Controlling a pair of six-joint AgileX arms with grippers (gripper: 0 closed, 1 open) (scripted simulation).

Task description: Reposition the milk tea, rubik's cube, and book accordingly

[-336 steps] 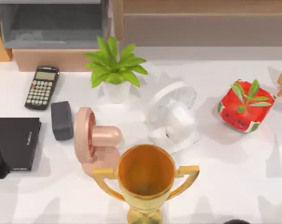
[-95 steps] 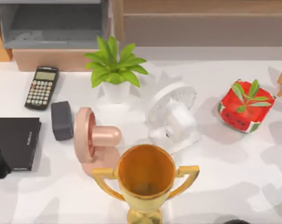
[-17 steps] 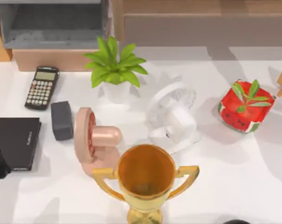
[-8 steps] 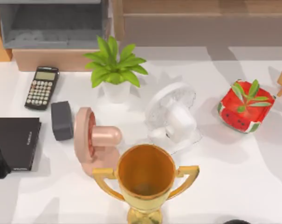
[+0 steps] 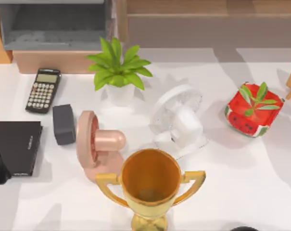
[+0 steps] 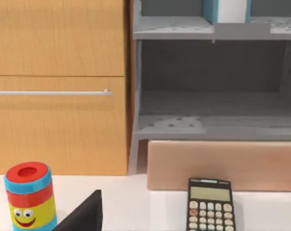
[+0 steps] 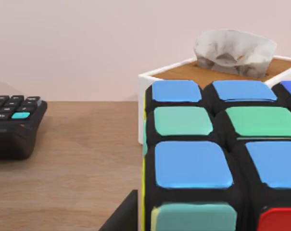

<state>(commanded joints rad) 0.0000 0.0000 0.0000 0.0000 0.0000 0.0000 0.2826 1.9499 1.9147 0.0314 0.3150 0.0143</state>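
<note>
Because the rubik's cube looms right before our right wrist above a wooden surface, at three o'clock of a keyboard, we judge it carried for placing, though we cannot tell how either pincer stands.

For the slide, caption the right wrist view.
Scrambled rubik's cube close up on a brown wooden surface, white tissue box behind it, black keypad off to one side.
</note>
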